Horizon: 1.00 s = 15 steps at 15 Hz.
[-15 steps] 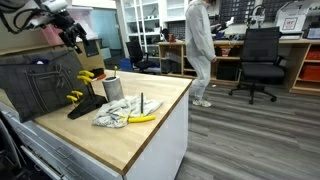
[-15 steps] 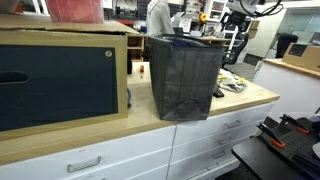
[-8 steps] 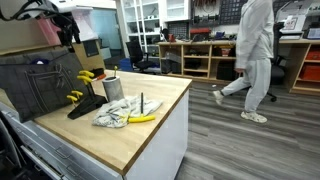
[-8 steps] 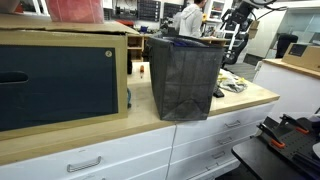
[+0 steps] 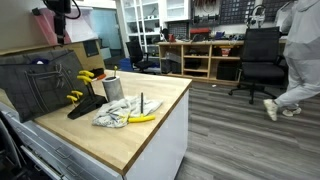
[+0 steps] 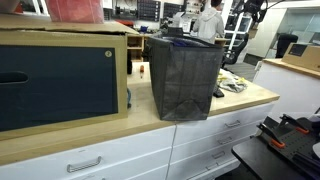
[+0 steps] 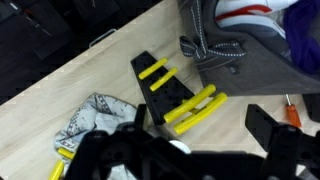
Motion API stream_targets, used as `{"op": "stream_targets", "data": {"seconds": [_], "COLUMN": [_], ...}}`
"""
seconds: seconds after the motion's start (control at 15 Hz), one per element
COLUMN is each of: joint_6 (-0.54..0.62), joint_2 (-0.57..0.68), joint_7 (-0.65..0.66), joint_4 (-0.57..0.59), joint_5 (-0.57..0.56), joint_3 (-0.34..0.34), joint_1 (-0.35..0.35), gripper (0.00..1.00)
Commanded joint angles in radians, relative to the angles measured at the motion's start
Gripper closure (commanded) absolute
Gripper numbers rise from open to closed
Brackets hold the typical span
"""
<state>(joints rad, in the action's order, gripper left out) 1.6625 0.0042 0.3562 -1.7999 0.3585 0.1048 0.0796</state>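
The gripper [image 5: 62,14] had risen toward the top of the frame since a second earlier, and the person [image 5: 296,55] had walked across to the far side of the floor; on the wooden counter [image 5: 150,140] the grey bag [image 5: 40,88] stood just beside the black rack [image 7: 160,85] with its yellow bars; a metal can [image 5: 113,88] stood near the rack; a crumpled cloth [image 5: 115,116] lay in front of it, with a yellow-handled tool [image 5: 143,119] at its edge; an orange screwdriver [image 7: 290,110] lay by the bag; the gripper hung well above the rack, jaws spread fully apart, holding and touching nothing.
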Motion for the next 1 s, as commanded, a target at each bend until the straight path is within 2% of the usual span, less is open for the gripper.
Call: {"op": "stream_targets", "data": {"seconds": [0.0, 0.27, 0.4, 0.53, 0.67, 0.73, 0.93], "joint_6": [-0.218, -0.404, -0.453, -0.453, -0.443, -0.409, -0.409], "joint_2": [0.094, 0.179, 0.220, 0.254, 0.272, 0.238, 0.261], "joint_7": [-0.114, -0.247, -0.333, -0.432, -0.453, -0.409, -0.429], "joint_4": [0.170, 0.311, 0.375, 0.419, 0.444, 0.380, 0.409], "joint_5": [-0.036, -0.125, -0.192, -0.241, -0.227, -0.221, -0.221], "joint_3": [-0.002, -0.011, -0.017, -0.024, -0.025, -0.023, -0.024], "joint_1": [0.011, 0.009, 0.007, 0.010, 0.019, 0.012, 0.016], "gripper": [0.00, 0.00, 0.00, 0.00, 0.00, 0.00, 0.00]}}
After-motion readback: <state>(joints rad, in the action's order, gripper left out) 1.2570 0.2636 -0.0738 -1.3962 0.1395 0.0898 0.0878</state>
